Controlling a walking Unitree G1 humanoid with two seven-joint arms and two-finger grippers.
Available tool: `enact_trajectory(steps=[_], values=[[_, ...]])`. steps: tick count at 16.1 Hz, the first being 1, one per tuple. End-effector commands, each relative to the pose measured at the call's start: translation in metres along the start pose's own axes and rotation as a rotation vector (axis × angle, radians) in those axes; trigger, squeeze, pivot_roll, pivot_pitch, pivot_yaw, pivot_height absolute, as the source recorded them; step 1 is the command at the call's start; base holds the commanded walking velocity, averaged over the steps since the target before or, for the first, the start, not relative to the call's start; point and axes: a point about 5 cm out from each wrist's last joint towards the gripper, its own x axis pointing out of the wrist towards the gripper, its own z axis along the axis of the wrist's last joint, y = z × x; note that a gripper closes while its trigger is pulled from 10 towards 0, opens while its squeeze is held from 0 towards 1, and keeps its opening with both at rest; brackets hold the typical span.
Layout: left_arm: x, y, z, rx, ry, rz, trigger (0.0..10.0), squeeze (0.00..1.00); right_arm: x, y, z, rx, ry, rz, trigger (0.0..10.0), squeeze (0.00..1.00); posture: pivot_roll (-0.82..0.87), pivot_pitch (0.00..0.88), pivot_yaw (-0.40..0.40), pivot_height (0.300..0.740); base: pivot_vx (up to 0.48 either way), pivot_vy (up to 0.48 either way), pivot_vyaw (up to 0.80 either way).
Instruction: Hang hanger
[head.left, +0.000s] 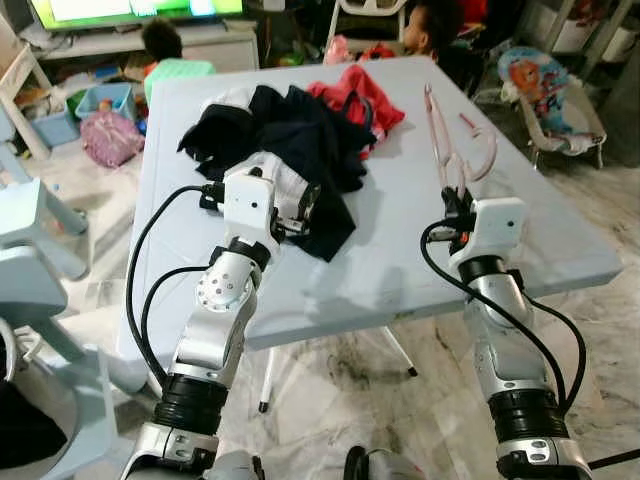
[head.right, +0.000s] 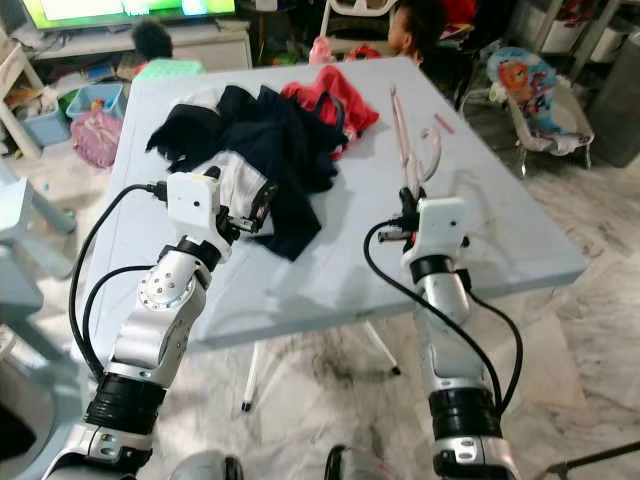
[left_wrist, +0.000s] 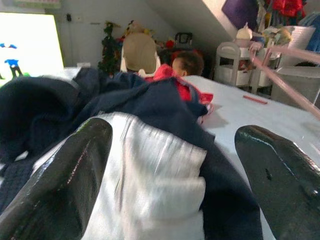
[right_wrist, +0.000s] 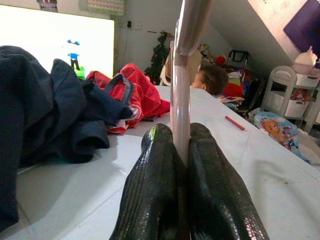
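1. The right gripper (right_wrist: 181, 150) has its two black fingers pressed together on a bar of the pink hanger (head.left: 452, 150), pinching it near one end. The rest of the hanger reaches away over the right part of the pale blue table (head.left: 560, 240), toward its far edge.
2. That low grip looks chosen so the hook end stays free of the fingers; from these views I cannot tell whether the far end of the hanger rests on the tabletop or is lifted just clear of it.
3. The left gripper (left_wrist: 175, 175) is spread wide, one finger on either side of a white garment (head.left: 285, 195) at the near edge of the clothes heap. It straddles the cloth without closing on it, which I read as lining up a grasp.
4. The white piece lies half under a dark navy garment (head.left: 300, 130), with a red garment (head.left: 355, 95) at the far side of the heap.
5. A small red stick (right_wrist: 235, 123) lies on the table, far right, apart from the clothes.
6. A child (head.left: 430, 25) sits beyond the table's far edge, so any swing of the hanger that way calls for care.
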Motion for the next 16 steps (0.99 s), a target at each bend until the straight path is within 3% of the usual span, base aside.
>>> enact_trajectory(steps=[1,12,16], values=[[0.001,0.001,0.002,0.011,0.001,0.001,10.0,0.00,-0.002,0.003,-0.010,0.021,0.050,0.000,10.0,0.00,0.00,0.000,0.003,0.740,-0.352,0.000,0.00],[0.000,-0.001,-0.003,0.024,0.024,-0.014,10.0,0.00,-0.004,0.007,-0.018,0.030,0.063,0.017,10.0,0.00,0.00,0.000,0.009,0.740,-0.346,0.000,0.00],[-0.008,0.002,-0.013,0.011,0.059,0.008,10.0,0.00,-0.011,0.001,-0.026,0.047,0.090,-0.059,10.0,0.00,0.01,0.000,0.018,0.740,0.000,0.000,0.00]])
